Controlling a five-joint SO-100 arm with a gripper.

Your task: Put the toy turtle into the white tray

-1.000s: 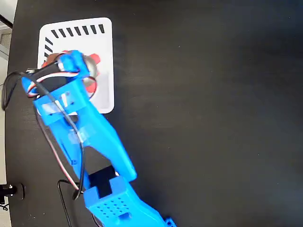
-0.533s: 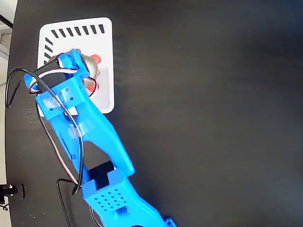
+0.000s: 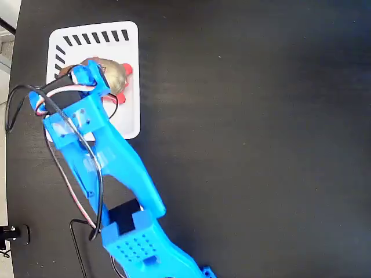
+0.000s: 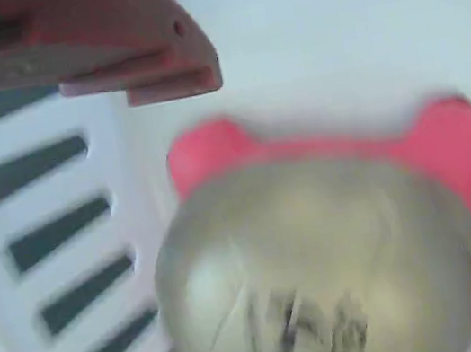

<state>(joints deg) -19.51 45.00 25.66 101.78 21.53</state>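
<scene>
The toy turtle (image 3: 113,80), glossy domed shell, red feet, lies on the white tray (image 3: 128,116) on a matte black tabletop (image 3: 255,145); the hand (image 3: 87,74) is empty.

In the fixed view the white tray (image 3: 124,116) sits at the upper left of the table (image 3: 261,145). The toy turtle (image 3: 116,78) lies in the tray, toward its slotted top end. The arm (image 3: 104,156) reaches up from the lower left, its end over the tray above the turtle.
</scene>
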